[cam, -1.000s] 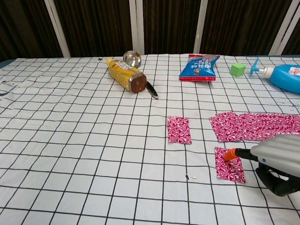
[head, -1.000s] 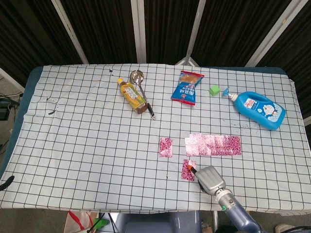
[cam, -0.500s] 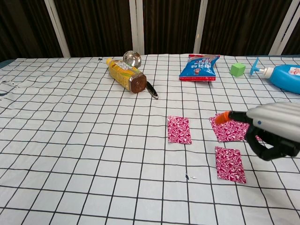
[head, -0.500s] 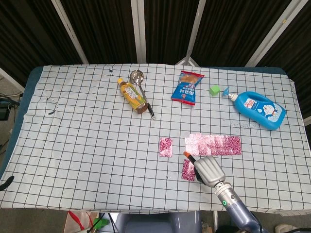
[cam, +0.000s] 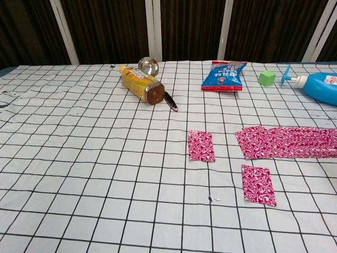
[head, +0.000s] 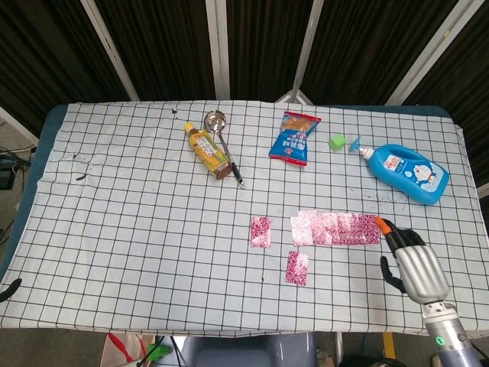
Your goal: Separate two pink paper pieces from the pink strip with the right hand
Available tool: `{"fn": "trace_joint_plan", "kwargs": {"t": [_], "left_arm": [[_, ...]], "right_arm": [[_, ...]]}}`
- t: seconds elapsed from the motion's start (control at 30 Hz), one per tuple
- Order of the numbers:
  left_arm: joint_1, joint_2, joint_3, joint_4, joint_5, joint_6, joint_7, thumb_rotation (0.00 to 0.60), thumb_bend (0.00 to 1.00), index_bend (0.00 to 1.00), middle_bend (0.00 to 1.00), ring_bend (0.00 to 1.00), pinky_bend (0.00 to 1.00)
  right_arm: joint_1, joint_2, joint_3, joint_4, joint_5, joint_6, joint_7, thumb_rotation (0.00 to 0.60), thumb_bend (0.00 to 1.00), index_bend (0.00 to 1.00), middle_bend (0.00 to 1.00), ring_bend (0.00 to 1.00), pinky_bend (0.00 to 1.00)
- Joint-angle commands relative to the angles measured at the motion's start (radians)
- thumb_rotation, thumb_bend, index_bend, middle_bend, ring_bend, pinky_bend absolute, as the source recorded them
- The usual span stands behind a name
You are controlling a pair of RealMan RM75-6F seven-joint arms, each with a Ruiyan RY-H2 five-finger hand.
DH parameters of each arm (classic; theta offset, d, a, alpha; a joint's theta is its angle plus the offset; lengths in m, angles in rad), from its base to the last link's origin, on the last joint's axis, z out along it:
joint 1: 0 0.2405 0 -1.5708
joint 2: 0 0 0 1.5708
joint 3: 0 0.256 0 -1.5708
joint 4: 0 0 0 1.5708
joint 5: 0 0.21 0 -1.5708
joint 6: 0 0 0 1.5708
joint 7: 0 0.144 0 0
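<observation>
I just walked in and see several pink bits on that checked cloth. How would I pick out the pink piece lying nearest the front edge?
Start at the long pink patterned paper strip on the right half of the black-and-white checked tablecloth. Just below its left end lies a small pink paper rectangle. Unlike the other loose pink paper piece, which sits left of the strip, this one lies closer to the table's front edge.

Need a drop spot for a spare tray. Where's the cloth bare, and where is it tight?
Bare: the whole left half of the cloth, left of the yellow bottle and the loose pink pieces; also the middle band between the snack bag and the pink strip. Tight: the near right, where the strip, both pieces and the right hand cluster, and the far edge by the blue bottle.
</observation>
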Motion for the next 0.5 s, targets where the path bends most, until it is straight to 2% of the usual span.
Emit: {"fn": "trace_joint_plan", "kwargs": {"t": [0.03,0.17,0.5], "left_arm": [[0.004,0.000,0.001,-0.001,0.000,0.004,0.003,0.600,0.28,0.16,0.03,0.00,0.08],[0.006,-0.001,0.003,-0.004,0.002,0.006,0.008,0.600,0.28,0.16,0.03,0.00,0.08],[0.002,-0.008,0.007,0.003,0.025,0.008,0.011,0.600,0.28,0.16,0.03,0.00,0.08]], "right_arm": [[-0.094,0.023,-0.033,0.078,-0.054,0.101,0.042,0.600,0.55,0.02,0.11,0.21,0.21],[-0.155,0.018,-0.024,0.124,-0.050,0.158,0.050,0.600,0.55,0.00,0.10,0.20,0.21],[-0.203,0.000,0.011,0.170,-0.089,0.192,0.054,0.600,0.55,0.00,0.10,0.20,0.21]]}}
